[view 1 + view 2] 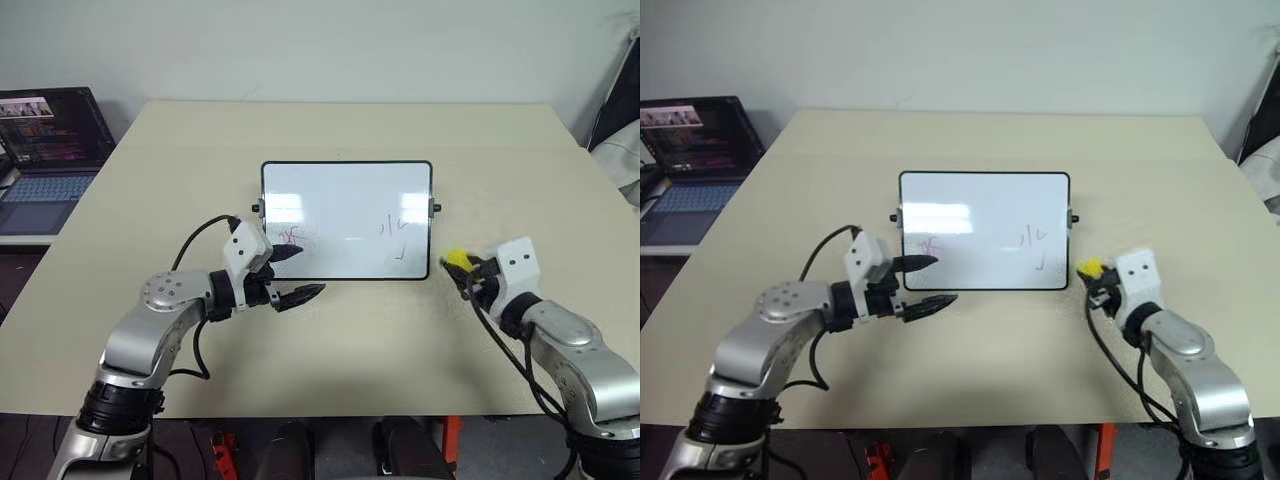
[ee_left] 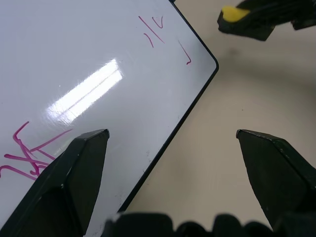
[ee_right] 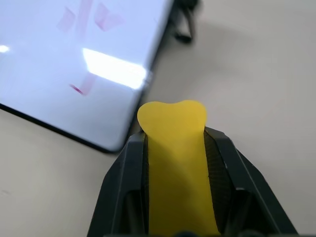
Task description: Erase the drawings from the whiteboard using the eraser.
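Note:
The whiteboard [image 1: 346,200] lies flat in the middle of the table, white with a thin black frame. The drawings are a purple-pink squiggle [image 1: 291,238] near its front left corner and a few pink strokes [image 1: 392,228] at its front right. My left gripper [image 1: 311,271] is open at the board's front left edge, one finger over the squiggle and the other over the table. In the left wrist view the board's front edge runs between its fingers [image 2: 84,168]. My right gripper [image 1: 458,264] is shut on the yellow eraser [image 3: 173,143], just off the board's front right corner.
An open laptop [image 1: 50,150] stands on a side surface at the far left. A dark and white object [image 1: 622,120] sits at the right edge. The beige table [image 1: 350,350] is bare in front of the board.

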### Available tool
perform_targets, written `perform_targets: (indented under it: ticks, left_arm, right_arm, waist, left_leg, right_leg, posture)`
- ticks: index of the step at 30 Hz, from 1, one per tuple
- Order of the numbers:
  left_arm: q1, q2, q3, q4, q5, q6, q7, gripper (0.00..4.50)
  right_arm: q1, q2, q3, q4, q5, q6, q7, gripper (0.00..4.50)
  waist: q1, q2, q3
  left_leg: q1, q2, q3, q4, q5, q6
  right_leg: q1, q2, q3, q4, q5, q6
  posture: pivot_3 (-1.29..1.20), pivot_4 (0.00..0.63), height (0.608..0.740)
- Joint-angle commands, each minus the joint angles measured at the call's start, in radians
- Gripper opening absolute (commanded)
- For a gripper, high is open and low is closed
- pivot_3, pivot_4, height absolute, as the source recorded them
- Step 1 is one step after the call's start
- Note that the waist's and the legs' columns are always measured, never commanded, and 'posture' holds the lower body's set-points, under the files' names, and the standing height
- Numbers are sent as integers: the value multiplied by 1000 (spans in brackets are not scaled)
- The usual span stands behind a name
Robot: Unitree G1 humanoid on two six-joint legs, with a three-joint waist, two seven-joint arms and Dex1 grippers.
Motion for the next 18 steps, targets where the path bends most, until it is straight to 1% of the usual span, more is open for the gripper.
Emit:
perform_targets:
  ticks: [1,3,7,11,14,18]
  left_arm:
    - [-23,-17,-1,-28,8,-7,30,4500]
    - [-38,-28,-7,-17,12,-9,39,4500]
    - [-68,-50,-20,26,30,-42,37,4500]
    - [-76,-56,-31,35,28,-58,17,4500]
    - [-75,-71,-23,11,-8,-47,4,4500]
    - [-66,-82,-19,-20,-23,-28,17,4500]
  right_arm:
    - [-128,-9,90,-31,-66,-27,-6,1175]
    - [-184,2,125,7,-91,-40,-7,1175]
    - [-314,-12,263,158,-206,-126,34,1175]
    - [-392,3,333,300,-297,-213,40,1174]
    - [-400,12,345,357,-333,-226,42,1174]
    - [-356,-31,389,337,-347,-184,144,1174]
  waist:
    - [-1,0,0]
    - [1,0,0]
    - [3,0,0]
    - [1,0,0]
    - [4,0,0]
    - [3,0,0]
  left_leg:
    - [1,0,1,0,0,0]
    - [1,0,1,0,0,0]
    - [0,-1,1,0,0,0]
    - [-1,-1,1,0,0,0]
    - [-5,-1,1,0,0,0]
    - [-6,-1,2,0,0,0]
  right_leg:
    - [0,0,0,0,0,0]
    - [1,0,-1,0,0,0]
    - [0,0,-1,-1,0,0]
    - [-1,0,-1,-1,0,0]
    - [-5,-1,-1,-1,0,0]
    - [-7,-2,0,0,0,0]
  posture:
    - [0,150,740]
    - [0,150,740]
    - [0,150,740]
    - [0,150,740]
    - [0,150,740]
    - [0,150,740]
